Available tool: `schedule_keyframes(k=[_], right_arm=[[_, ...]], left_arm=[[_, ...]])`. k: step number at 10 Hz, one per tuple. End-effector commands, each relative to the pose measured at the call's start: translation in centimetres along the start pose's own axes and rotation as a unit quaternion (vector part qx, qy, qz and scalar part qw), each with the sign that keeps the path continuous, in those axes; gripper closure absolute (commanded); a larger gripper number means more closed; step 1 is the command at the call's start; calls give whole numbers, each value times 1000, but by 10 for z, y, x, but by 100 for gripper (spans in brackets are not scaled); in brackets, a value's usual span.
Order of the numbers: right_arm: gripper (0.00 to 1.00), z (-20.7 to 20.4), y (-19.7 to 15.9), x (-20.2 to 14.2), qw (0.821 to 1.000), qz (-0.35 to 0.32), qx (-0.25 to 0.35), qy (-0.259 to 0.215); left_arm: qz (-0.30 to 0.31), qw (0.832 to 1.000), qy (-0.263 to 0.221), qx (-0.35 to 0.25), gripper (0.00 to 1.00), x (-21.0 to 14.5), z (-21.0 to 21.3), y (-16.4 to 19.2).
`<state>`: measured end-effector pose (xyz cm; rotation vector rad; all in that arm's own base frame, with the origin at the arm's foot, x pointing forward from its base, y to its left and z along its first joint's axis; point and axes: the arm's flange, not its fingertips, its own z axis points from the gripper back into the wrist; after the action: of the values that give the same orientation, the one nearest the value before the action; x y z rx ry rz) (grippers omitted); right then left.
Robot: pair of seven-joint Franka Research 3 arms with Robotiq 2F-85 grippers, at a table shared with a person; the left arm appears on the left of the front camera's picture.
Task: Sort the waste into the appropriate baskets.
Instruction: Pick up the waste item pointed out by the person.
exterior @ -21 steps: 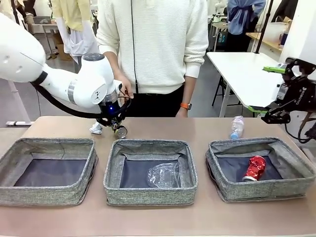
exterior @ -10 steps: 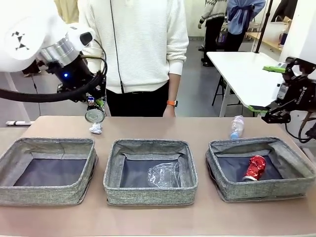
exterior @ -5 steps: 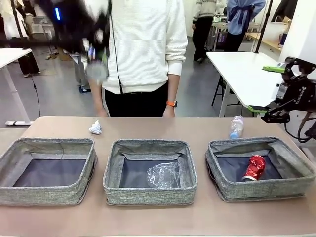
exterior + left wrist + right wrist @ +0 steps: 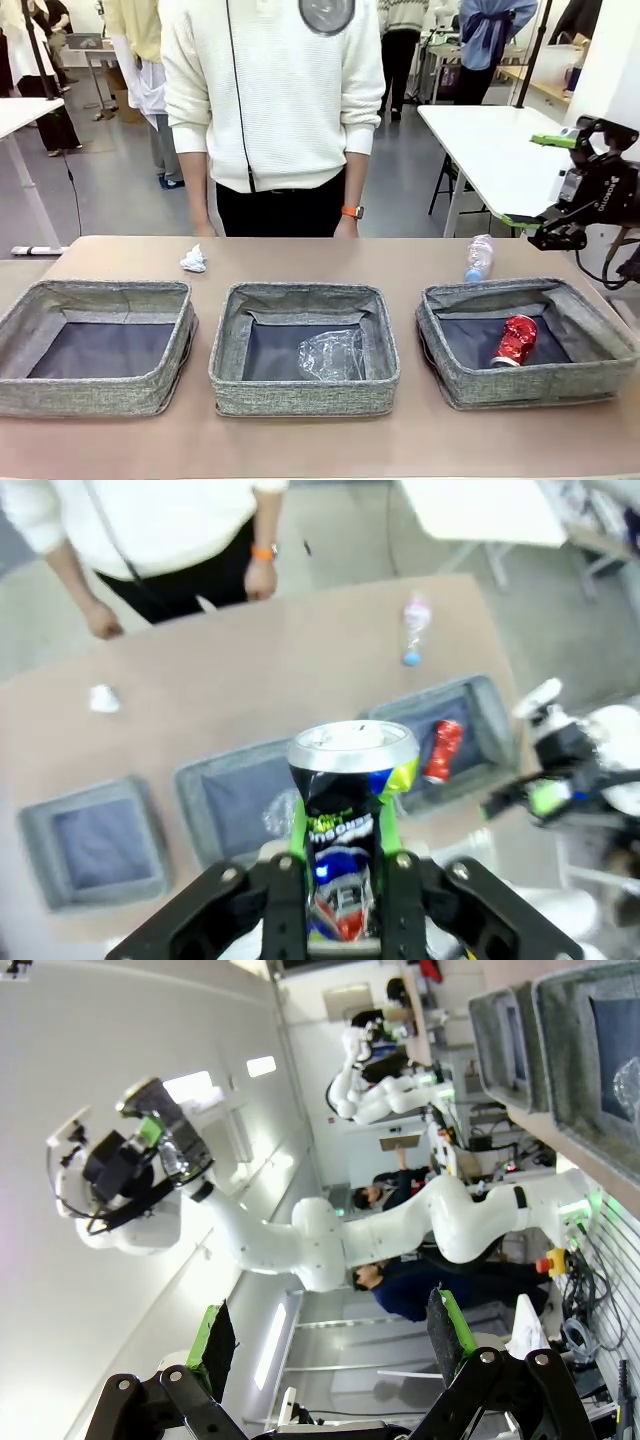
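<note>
Left wrist view reveals left gripper [image 4: 342,830] clamping dark can [image 4: 352,765]

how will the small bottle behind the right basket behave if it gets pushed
The small clear bottle seems to lie on its side on the table, so a sideways push would probably roll it. It looks mostly empty, so likely light. Its thin clear plastic may dent under a firm squeeze.
</note>
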<state>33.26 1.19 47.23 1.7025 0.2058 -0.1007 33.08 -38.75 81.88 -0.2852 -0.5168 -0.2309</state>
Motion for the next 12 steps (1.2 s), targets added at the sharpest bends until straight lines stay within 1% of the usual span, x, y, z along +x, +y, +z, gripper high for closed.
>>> schedule_keyframes(k=[1, 4, 6, 7, 8, 9, 10, 11, 12], right_arm=[[0, 0, 4, -1, 1000, 2, 7, 0], [0, 0, 4, -1, 1000, 2, 7, 0], [0, 0, 4, -1, 1000, 2, 7, 0], [0, 0, 4, -1, 1000, 2, 7, 0], [0, 0, 4, -1, 1000, 2, 7, 0], [0, 0, 4, -1, 1000, 2, 7, 0], [0, 0, 4, -1, 1000, 2, 7, 0], [0, 0, 4, -1, 1000, 2, 7, 0], [0, 0, 4, -1, 1000, 2, 7, 0]], left_arm=[[-15, 998, 3, 62, 72, 16, 15, -32], [-5, 997, 29, 71, 72, 9, 11, -25], [1, 997, 46, 69, 72, 6, -5, -19], [3, 994, 66, 82, 72, 2, -22, -14], [0, 992, 95, 83, 72, -2, -38, -10], [-2, 988, 121, 100, 72, -6, -52, -7], [-2, 987, 124, 104, 72, -6, -56, -5], [2, 988, 108, 108, 72, -4, -54, -4], [-11, 988, 112, 102, 72, -4, -64, -8]])
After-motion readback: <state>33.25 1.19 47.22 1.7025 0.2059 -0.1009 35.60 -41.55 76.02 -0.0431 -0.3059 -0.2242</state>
